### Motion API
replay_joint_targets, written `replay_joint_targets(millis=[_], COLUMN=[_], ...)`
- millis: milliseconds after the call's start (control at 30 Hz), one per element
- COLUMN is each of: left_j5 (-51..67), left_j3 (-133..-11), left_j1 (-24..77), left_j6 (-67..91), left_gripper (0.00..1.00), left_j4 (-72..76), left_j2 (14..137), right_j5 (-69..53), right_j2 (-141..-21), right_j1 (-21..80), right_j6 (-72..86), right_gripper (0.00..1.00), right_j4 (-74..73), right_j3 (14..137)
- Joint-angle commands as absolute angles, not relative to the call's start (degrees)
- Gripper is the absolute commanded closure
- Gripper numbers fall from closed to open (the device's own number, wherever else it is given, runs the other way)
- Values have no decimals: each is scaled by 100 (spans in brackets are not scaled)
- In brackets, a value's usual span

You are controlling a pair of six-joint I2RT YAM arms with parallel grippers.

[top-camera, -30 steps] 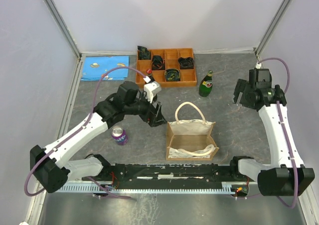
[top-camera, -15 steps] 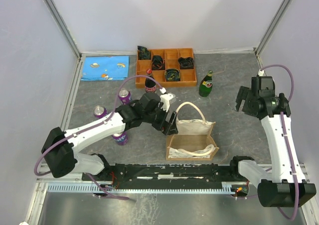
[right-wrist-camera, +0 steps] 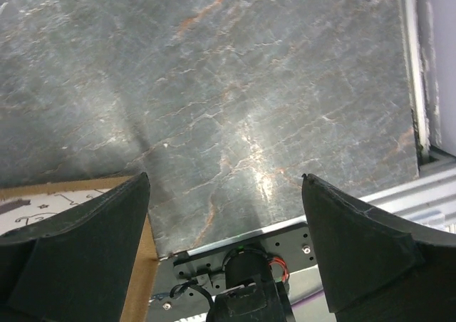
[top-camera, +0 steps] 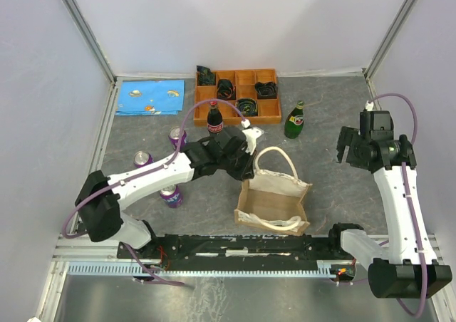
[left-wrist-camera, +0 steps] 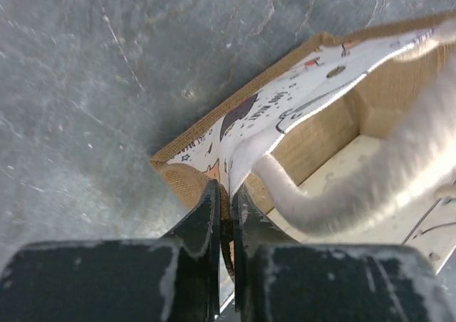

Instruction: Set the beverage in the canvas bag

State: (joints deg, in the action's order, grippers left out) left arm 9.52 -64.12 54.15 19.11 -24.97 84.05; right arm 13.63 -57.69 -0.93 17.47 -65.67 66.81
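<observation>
Here, the left fingers (left-wrist-camera: 222, 197) are nearly together, pinching the rim of the canvas bag (left-wrist-camera: 324, 126) at one corner, with the tan cloth and its printed pale lining caught between them; a cream-white handle (left-wrist-camera: 370, 187) curves away from just beside that pinch, across the open mouth of the bag; in the top view the left fingers (top-camera: 250, 167) sit at the far left corner of the canvas bag (top-camera: 274, 202), which stands open on the grey counter (top-camera: 324, 176) near the arm bases, its outline looking skewed, with one handle (top-camera: 273, 153) arching over the far side and the other (top-camera: 275, 226) draped along the near rim.

The right fingers (right-wrist-camera: 224, 187) are spread wide with only bare counter (right-wrist-camera: 214, 87) between them; in the top view they (top-camera: 348, 145) hang well apart from the bag, to its right.

All the drinks stand on the counter outside the bag: a green bottle (top-camera: 294, 120) beyond it, a cola bottle (top-camera: 213, 117) touching or just in front of the wooden tray (top-camera: 263, 120), and three purple cans (top-camera: 177, 137) (top-camera: 143, 159) (top-camera: 169, 194) to the left; a blue sheet (top-camera: 149, 97) lies in the far left corner.
</observation>
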Motion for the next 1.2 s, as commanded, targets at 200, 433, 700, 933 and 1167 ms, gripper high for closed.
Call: replay_joint_targets(millis=[200, 433, 700, 933, 1167], left_j5=[1521, 1995, 2198, 2355, 2355], left_j3=[-7849, -8706, -9498, -10210, -10532], left_j1=[4921, 4523, 4453, 4444, 4438], left_j6=[-683, -1790, -2151, -2294, -2287], left_gripper=[97, 97, 97, 97, 97], left_j4=[-3309, -3794, -3990, -4301, -4456], left_j2=[8862, 9717, 10490, 10993, 11219], right_j5=[-1409, -2972, -3539, -2840, -1780], right_j2=[-5616, -5456, -4831, -4755, -5143], right_j1=[-58, 25, 121, 688, 1370], right_j6=[699, 469, 1047, 1148, 1209], right_gripper=[11, 15, 19, 23, 29], right_j4=[-6065, -5950, -5352, -5062, -4760], right_j3=[7104, 7291, 6743, 6155, 5890])
